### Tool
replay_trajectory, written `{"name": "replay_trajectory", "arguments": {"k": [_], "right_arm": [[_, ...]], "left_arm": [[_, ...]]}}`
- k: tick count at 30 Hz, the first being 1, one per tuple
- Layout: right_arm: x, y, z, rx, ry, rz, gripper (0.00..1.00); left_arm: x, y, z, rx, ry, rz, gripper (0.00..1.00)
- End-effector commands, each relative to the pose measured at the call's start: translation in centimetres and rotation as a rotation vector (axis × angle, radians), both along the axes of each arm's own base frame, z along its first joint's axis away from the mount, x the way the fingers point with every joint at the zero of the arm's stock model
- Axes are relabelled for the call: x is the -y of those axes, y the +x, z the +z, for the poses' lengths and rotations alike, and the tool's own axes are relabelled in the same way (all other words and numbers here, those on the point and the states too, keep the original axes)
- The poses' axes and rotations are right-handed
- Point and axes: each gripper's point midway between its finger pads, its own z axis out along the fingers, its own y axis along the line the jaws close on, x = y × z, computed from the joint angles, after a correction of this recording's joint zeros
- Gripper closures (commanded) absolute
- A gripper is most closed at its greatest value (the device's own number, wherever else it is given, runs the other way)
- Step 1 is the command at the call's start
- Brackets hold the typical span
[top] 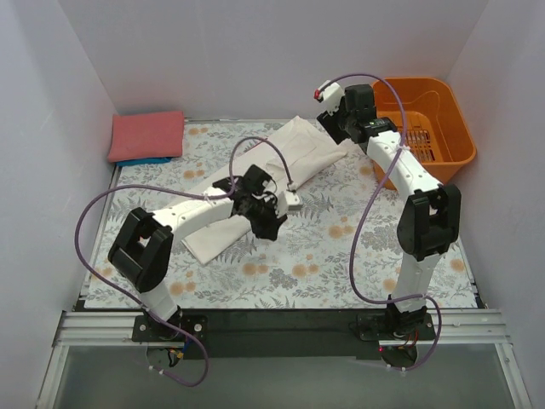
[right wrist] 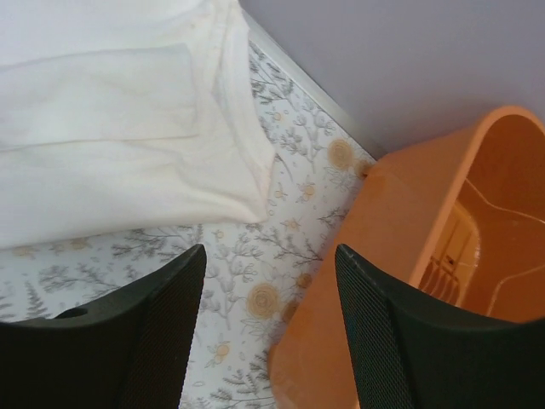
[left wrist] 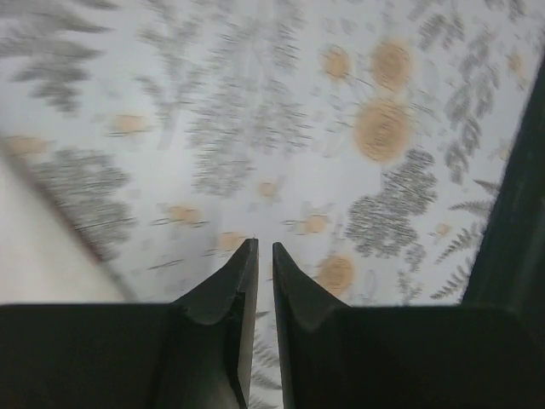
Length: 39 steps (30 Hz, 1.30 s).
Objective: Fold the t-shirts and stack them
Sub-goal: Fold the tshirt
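White t-shirt (top: 306, 152): lies as a long folded strip, diagonal across the middle of the desk, on the floral cover (top: 341, 256). Salmon-red t-shirt (top: 146, 134): folded at the far left corner, on top of the blue t-shirt (top: 146, 161). My left pincer (left wrist: 264, 249): narrow slit, nothing in it, over the cover at the strip's edge. My right pincer (right wrist: 268, 256): wide, empty, raised above the shirt's far end, near the orange basket (right wrist: 383, 247).

We see a table (top: 281, 319) under a floral-patterned cloth cover (top: 341, 264); on it a cream-white cloth t-shirt (top: 298, 153) lies folded long and diagonal, a folded salmon-red shirt (top: 146, 135) tops a blue one (top: 146, 161) at the far left corner, an orange plastic basket (top: 456, 128) far right
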Motion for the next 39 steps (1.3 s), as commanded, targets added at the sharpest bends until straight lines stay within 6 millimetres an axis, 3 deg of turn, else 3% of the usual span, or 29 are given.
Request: {"name": "replay_trajectory", "arguments": {"k": [1,4,7,9,13,18,20,21,24,25,27,28,30,31,32,34,35,36,39], "right_arm": [[-2.0,-4.6,-2.7,-0.212,0.125,0.046,0.32],[-2.5,-6.7,-3.3,-0.274,0.168,0.07,0.31],[-2.5,-7.9,-4.1,-0.312,0.182,0.076,0.31],[-2.5,-8.3,-4.2,-0.322,0.188,0.072,0.3],[-2.3,-8.9,-4.6,-0.341,0.19,0.069,0.3],[-1.6,-8.9,-4.4,-0.334,0.184,0.047,0.3],[-1.1,-8.6,-4.2,-0.328,0.19,0.032,0.3],[-0.9,-8.6,-4.5,-0.336,0.19,0.025,0.3],[-0.3,-8.1,-4.4,-0.329,0.187,0.008,0.3],[-0.1,-8.0,-4.4,-0.329,0.184,0.004,0.3],[0.2,-7.8,-4.4,-0.325,0.176,-0.004,0.31],[0.4,-7.6,-4.5,-0.325,0.172,-0.007,0.3],[0.6,-7.4,-4.7,-0.323,0.166,-0.012,0.31],[0.7,-7.2,-4.8,-0.324,0.166,-0.015,0.31],[0.6,-7.1,-4.8,-0.325,0.167,-0.014,0.31],[0.4,-6.5,-4.7,-0.319,0.17,-0.011,0.32],[0.3,-6.3,-4.6,-0.318,0.171,-0.01,0.32],[0.1,-6.1,-4.9,-0.324,0.172,-0.005,0.33],[-0.4,-5.5,-4.5,-0.326,0.192,0.01,0.37]], "left_arm": [[-2.8,6.2,3.8,0.093,-0.017,0.142,0.89],[-8.6,9.9,2.8,0.187,0.104,0.212,0.89],[-11.8,11.1,0.9,0.252,0.2,0.207,0.89],[-14.0,11.4,-1.3,0.278,0.282,0.208,0.89],[-15.6,10.1,-4.5,0.232,0.35,0.188,0.89],[-16.3,6.0,-7.9,0.12,0.41,0.143,0.89],[-15.2,3.5,-8.5,0.09,0.414,0.076,0.89],[-14.9,1.2,-8.8,0.049,0.412,0.034,0.89],[-11.2,-3.7,-8.5,-0.013,0.369,-0.09,0.89],[-8.6,-6.0,-8.1,-0.044,0.327,-0.146,0.89],[-5.7,-7.3,-7.7,-0.054,0.29,-0.178,0.9],[-2.8,-8.1,-7.1,-0.073,0.251,-0.196,0.91],[0.6,-8.6,-6.6,-0.102,0.195,-0.21,0.91],[4.3,-8.6,-5.4,-0.123,0.126,-0.237,0.91],[6.0,-8.6,-4.5,-0.16,0.099,-0.207,0.91],[9.2,-7.8,-2.2,-0.19,0.011,-0.188,0.91],[11.1,-6.9,0.1,-0.179,-0.061,-0.182,0.91],[11.6,-6.4,1.6,-0.18,-0.106,-0.167,0.92],[10.7,-4.0,6.6,-0.184,-0.259,-0.091,0.91]]}}
